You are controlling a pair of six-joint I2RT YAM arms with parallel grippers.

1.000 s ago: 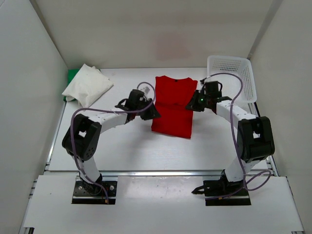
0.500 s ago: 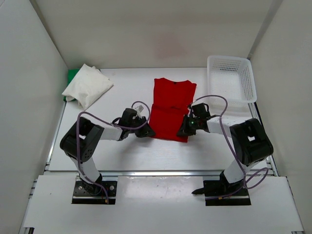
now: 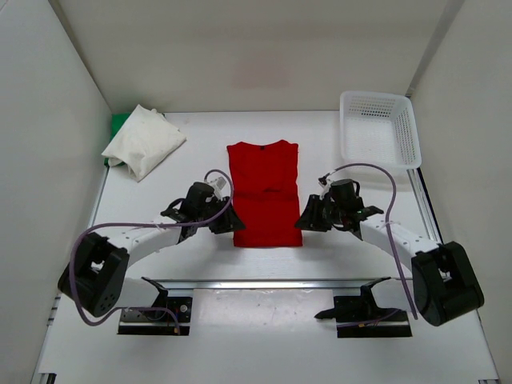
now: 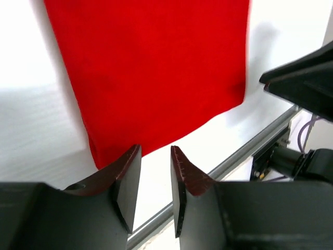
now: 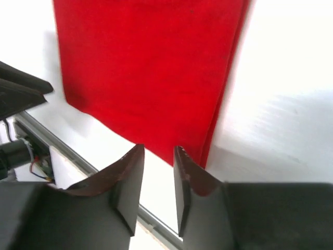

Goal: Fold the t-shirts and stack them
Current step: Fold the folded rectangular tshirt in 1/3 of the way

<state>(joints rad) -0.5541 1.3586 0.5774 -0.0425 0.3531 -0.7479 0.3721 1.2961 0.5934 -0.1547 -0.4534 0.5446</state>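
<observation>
Three t-shirts [image 3: 264, 192], one basket [image 3: 375, 95]

From up top we look down from above and behind the arms, taking in the whole table [image 3: 264, 262] edge to edge. On the left wrist we sit low and close, peering past the left gripper [image 4: 155, 148] at the near hem of the red t-shirt [image 4: 156, 67]. The right wrist mirrors that past the right gripper [image 5: 159, 147]. All three views share that hem, and each wrist glimpses the opposite gripper.
</observation>
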